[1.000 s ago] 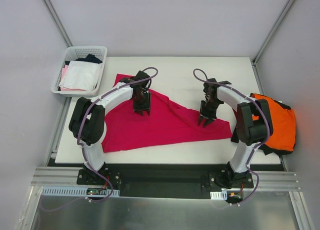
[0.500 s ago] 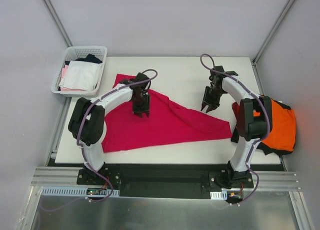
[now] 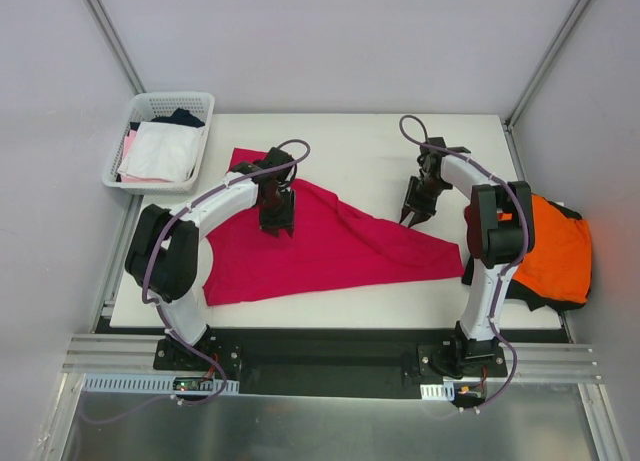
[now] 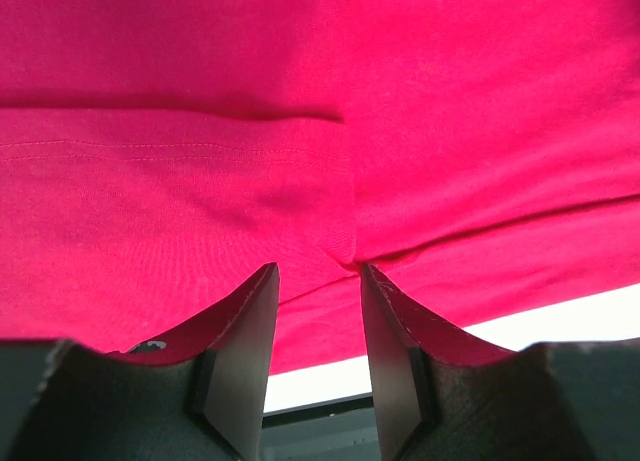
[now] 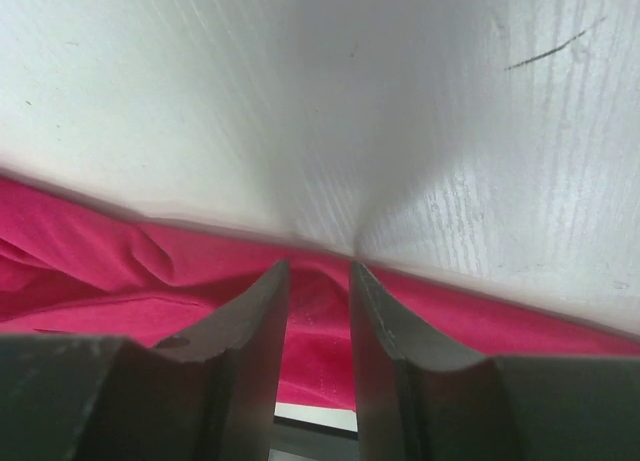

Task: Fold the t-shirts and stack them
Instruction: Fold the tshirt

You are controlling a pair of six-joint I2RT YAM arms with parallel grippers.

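White table top (image 3: pixel 360 146) carries the work. Your left gripper (image 3: pixel 278 227) hovers over the crimson t-shirt (image 3: pixel 330 256). Your right gripper (image 3: pixel 411 218) is part open at the shirt's far edge, further to the right. From both claws the cloth spreads toward you, with its long axis running left to right. For the orange t-shirt (image 3: pixel 560 251) at the table's right edge, your right arm is nearer.
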